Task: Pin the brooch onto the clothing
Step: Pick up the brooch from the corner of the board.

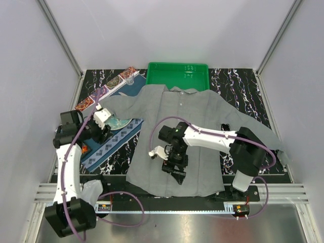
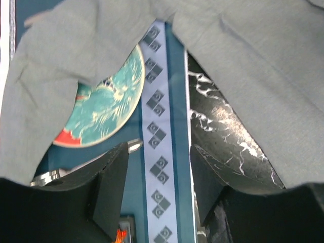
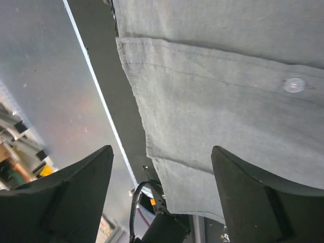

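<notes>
- Jaws of right gripper (image 3: 162,152) spread wide, nothing between them; hanging just above the lower front of the shirt (image 1: 202,111), close to its hem.
- Directly below: hemmed front edge of grey cloth, with one pale button (image 3: 294,84) off to the side on the button strip.
- Left gripper (image 2: 158,162) with fingers parted too, gripping nothing so far as shown; hovering over the blue patterned placemat (image 2: 159,101), beside the plate (image 2: 104,109).
- Brooch (image 2: 120,235): small red-orange glint at the very bottom of the left wrist view, seemingly lying on the placemat near the base of one finger. Too cropped to say whether touched.
- Same brooch from above: an orange speck (image 1: 85,148) beside the left arm, well apart from the body of the shirt.
- Shirt spread flat and face-up across the dark marbled table (image 1: 238,83), one sleeve draped partly over the plate; green tray (image 1: 172,76) beyond the collar.
- Step in hand, by judgement: fetching the brooch, not yet lifted; nothing pinned to the cloth.
- Next move, likely: centre the left fingers around the tiny ornament, lower, pinch without flicking it away, then carry it to the shirt front.
- Right gripper well placed to hold the cloth taut or raise a fold for the pin.
</notes>
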